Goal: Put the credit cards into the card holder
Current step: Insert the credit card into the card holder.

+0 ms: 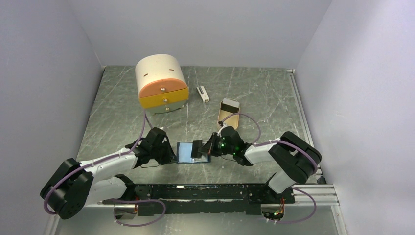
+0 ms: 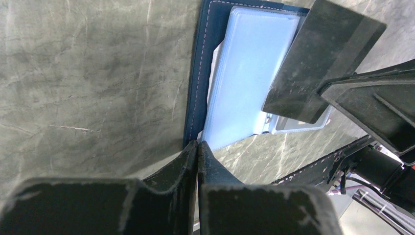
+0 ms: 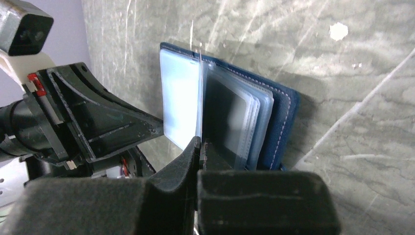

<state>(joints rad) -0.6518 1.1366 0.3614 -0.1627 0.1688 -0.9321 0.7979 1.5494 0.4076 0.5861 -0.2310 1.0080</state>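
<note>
Our left hand (image 2: 197,147) has its two fingers pressed together. Their tips meet right at the near corner of the card holder (image 2: 198,73), apparently nipping the navy cover's edge. Our right hand (image 3: 199,144) is also closed, clamped on a thin dark card over the holder's inner sleeves (image 3: 235,117). That card stands up edge-on from between its fingertips. To the left of it a pale blue-white panel (image 3: 180,103) is raised off the rest of the stack. We cannot tell whether this panel is a card or an empty sleeve.

The card holder lies open on the surface (image 1: 254,93), directly between our two hands, with its light blue inside facing up. In the left wrist view a pale edge (image 2: 216,58) peeks out between the navy cover and the sleeves. We cannot tell whether it is one of the credit cards.

Just beyond the right hand sits a tan tin (image 1: 228,113). A small white bar (image 1: 202,93) lies a little farther back. A rounded cream drawer unit (image 1: 161,81) with an orange and a yellow drawer front stands at the far left of the surface, well apart from the holder.
</note>
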